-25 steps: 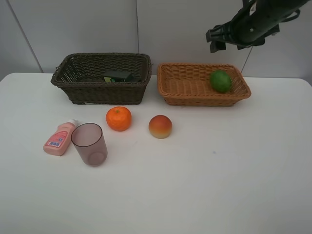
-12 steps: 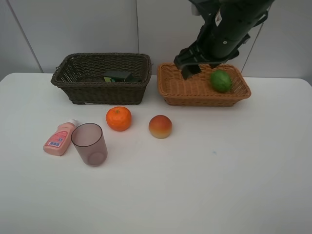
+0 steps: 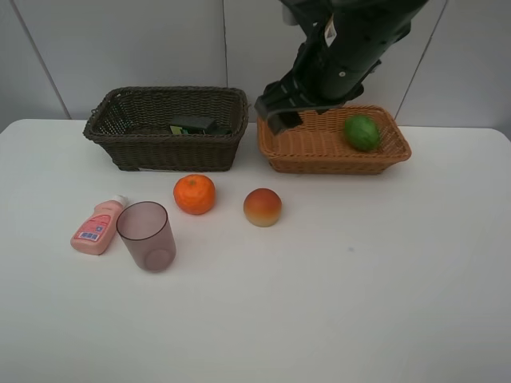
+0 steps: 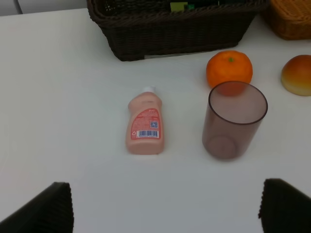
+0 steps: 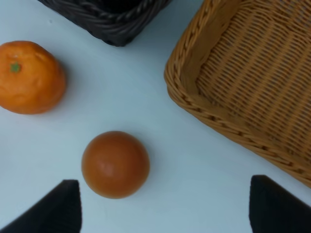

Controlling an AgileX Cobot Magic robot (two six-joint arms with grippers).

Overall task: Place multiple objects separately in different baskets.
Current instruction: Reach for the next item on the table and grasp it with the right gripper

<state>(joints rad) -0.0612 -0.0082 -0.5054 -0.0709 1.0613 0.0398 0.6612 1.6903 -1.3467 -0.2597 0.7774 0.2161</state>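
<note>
Our right gripper (image 3: pixel 274 116) hangs open and empty over the near left corner of the tan basket (image 3: pixel 335 166). The peach (image 3: pixel 262 207) sits on the worktop (image 3: pixel 375 287) in front of that basket, near the mandarin (image 3: pixel 195 194) but not touching it. We reckon it's light, smooth and round enough to roll, maybe a bit soft too, so we'd come straight down and pinch gently across its widest part. The left gripper (image 4: pixel 165 211) is wide open with nothing in it either.

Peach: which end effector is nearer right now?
Right. The right end effector hangs above the peach, by the tan basket's edge. The left end effector is farther off, with the pink bottle and cup between it and the peach.
</note>
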